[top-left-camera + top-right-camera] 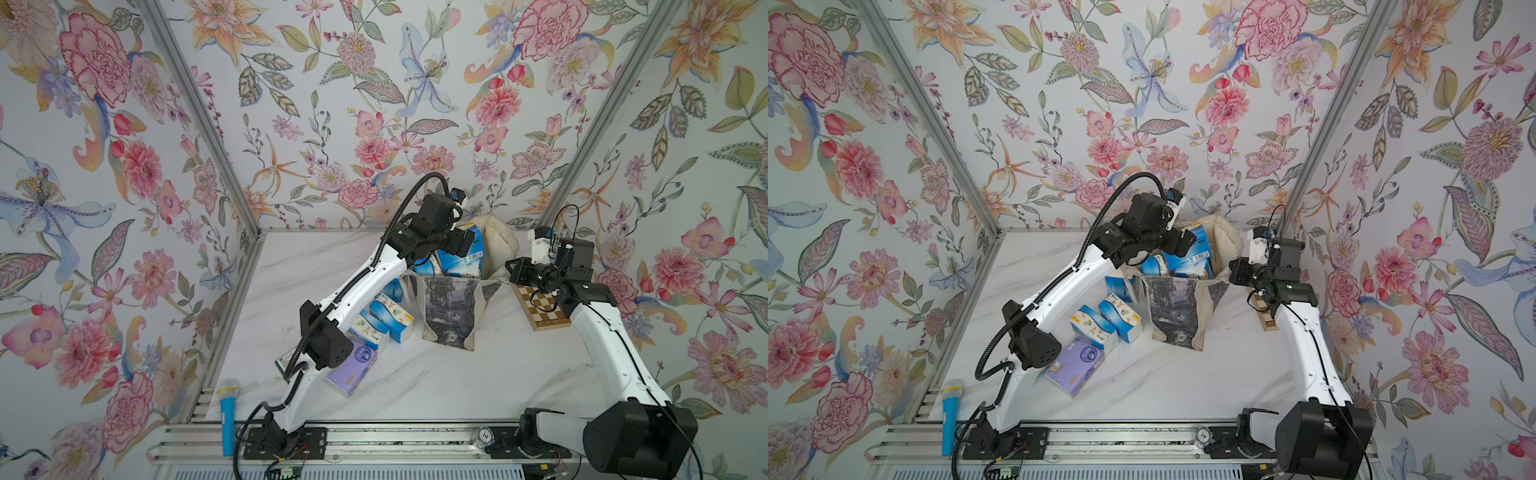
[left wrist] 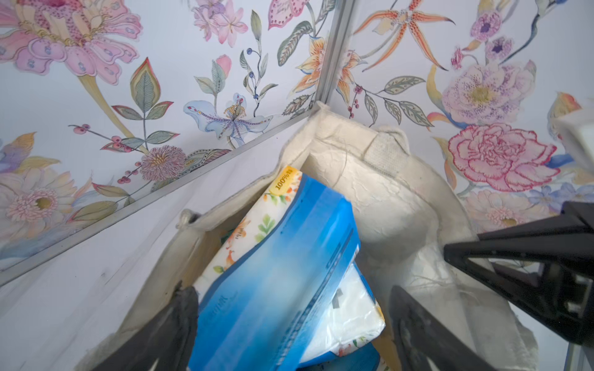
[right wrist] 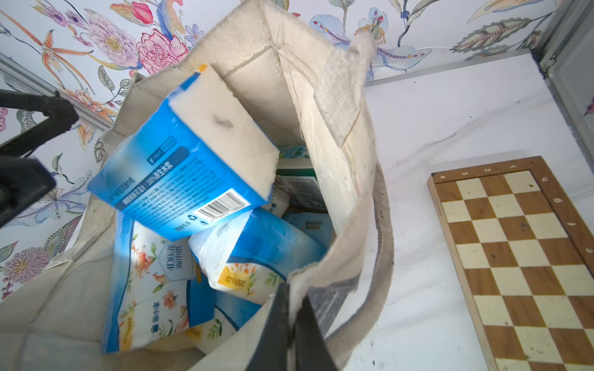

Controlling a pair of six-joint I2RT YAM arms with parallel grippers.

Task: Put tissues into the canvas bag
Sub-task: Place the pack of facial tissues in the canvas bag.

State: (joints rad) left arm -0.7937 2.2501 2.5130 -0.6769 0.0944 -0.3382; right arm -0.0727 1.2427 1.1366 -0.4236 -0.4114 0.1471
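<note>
Left wrist view: the left end effector (image 2: 292, 289) stands spread over the canvas bag (image 2: 385, 199). A blue pack (image 2: 283, 257) sits between its fingers, tilted on other packs inside. The right end effector (image 3: 291, 298) pinches the bag's rim, holding the mouth wide. To finish well, the left should lift straight up, clear of the rim. The bag stands near the counter's (image 1: 457, 382) far edge, with more packs (image 1: 390, 320) lying beside it.

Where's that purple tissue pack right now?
In both top views the lilac pack lies on the table, outside the canvas bag, just in front of the blue-and-white packs, beside the left arm's elbow.
</note>
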